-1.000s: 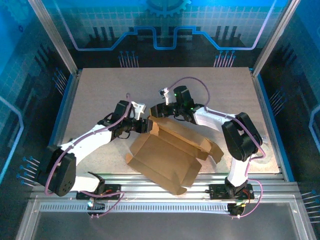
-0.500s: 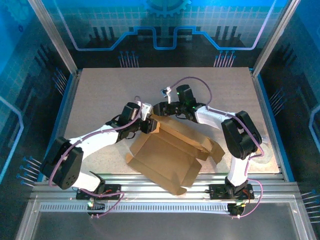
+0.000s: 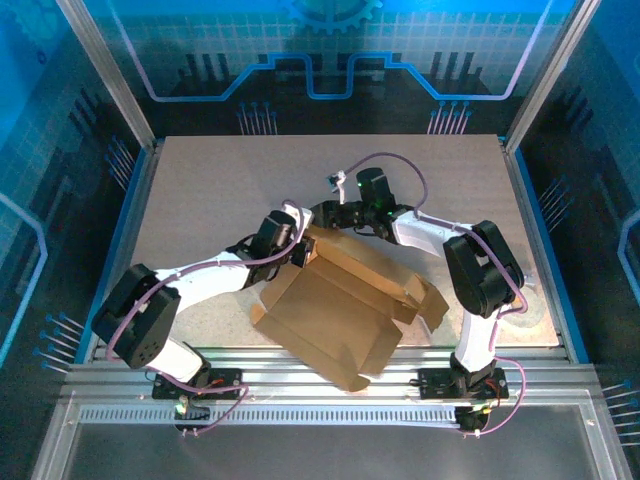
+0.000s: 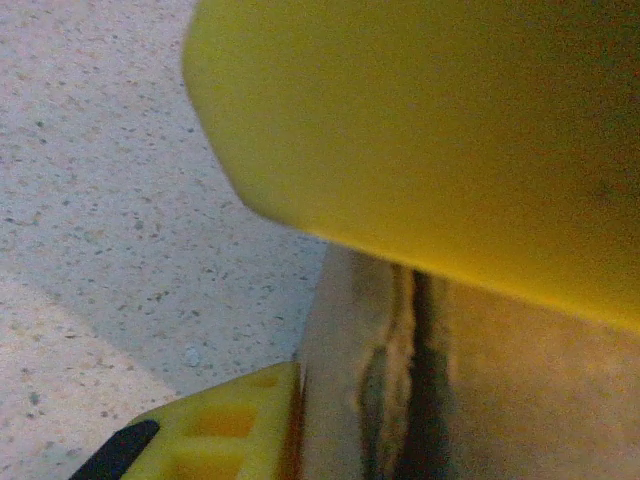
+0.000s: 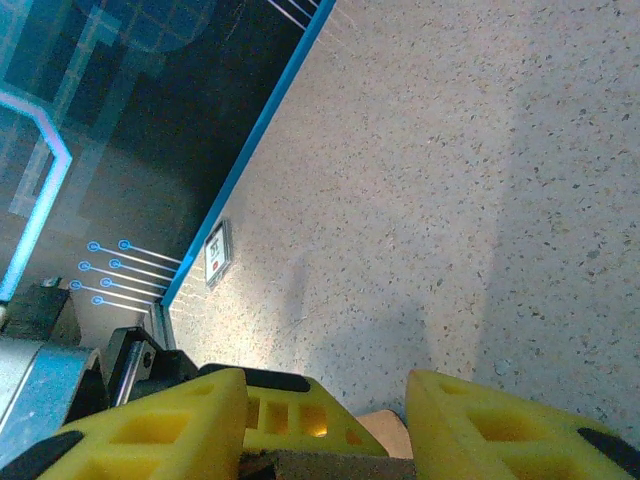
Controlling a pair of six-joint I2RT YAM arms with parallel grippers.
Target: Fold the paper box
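Wall-folding step on the paper box (image 3: 335, 310), which lies by the near edge of the table (image 3: 200, 190), about midway along it.

One near corner of the box juts over the table's near edge, its base panel is flat, and its far panels stand partly raised. At the box's far-left corner the left gripper (image 3: 300, 250) pinches a raised wall; in the left wrist view its yellow fingers (image 4: 450, 130) have the cardboard edge squeezed between them. Just beyond, at the far wall, the right gripper (image 3: 325, 222) has its fingers (image 5: 500, 430) spread astride the cardboard's top edge. The far wall seems to be the fold in hand. Next, the right fingers probably need to open wider, then both arms turn the wall along its crease without dragging the box nearer.
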